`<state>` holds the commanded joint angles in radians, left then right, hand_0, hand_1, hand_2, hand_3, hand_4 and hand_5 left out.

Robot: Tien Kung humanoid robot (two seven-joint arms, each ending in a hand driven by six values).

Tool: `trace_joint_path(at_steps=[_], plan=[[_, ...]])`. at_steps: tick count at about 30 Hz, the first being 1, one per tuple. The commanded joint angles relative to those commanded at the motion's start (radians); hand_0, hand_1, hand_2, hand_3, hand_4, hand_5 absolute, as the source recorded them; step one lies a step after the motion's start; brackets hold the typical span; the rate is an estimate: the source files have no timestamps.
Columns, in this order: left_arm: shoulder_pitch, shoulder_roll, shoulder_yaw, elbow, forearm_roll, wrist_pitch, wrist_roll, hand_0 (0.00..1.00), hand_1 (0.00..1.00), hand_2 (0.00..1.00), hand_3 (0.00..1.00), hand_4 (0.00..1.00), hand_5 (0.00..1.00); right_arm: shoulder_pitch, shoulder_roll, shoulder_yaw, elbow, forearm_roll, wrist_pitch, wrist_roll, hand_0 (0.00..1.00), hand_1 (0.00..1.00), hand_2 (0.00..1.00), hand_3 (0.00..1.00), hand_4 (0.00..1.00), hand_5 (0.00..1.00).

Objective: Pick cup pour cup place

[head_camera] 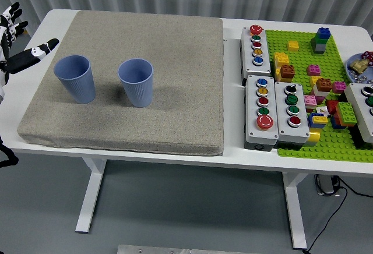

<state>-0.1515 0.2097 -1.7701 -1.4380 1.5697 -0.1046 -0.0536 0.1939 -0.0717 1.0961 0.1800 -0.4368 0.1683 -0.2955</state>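
Two blue ribbed cups stand upright on a grey mat (175, 108). The left cup (74, 78) is near the mat's left edge, the right cup (137, 83) a little to its right. My left hand (16, 41) is at the picture's left edge, just left of the left cup and apart from it. Its fingers are spread and hold nothing. My right hand is out of view.
To the right of the mat stand grey button boxes (257, 47) (275, 110) with coloured buttons. A green baseplate (326, 91) carries several loose bricks. The white table's (233, 155) near edge runs along the front.
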Motion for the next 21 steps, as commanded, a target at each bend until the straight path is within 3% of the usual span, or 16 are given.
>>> trace_joint_path(at_steps=[6,14,21], plan=[[0.079,0.037,0.033,-0.017,-0.031,-0.015,-0.008,0.901,0.905,0.998,0.998,0.975,0.358,0.000,-0.002,0.002,0.000,-0.001,0.003,0.000,0.745,0.716,0.775,0.614,0.171,0.212],[0.136,0.034,0.082,0.002,-0.029,-0.018,-0.010,0.899,0.903,0.998,0.998,0.973,0.373,0.002,-0.003,0.009,0.000,-0.016,0.006,-0.004,0.745,0.715,0.774,0.614,0.171,0.213],[0.151,0.018,0.116,0.043,-0.030,-0.017,-0.020,0.895,0.902,0.998,0.998,0.974,0.384,0.005,-0.001,0.005,0.000,-0.009,0.006,-0.005,0.745,0.714,0.774,0.614,0.170,0.214]])
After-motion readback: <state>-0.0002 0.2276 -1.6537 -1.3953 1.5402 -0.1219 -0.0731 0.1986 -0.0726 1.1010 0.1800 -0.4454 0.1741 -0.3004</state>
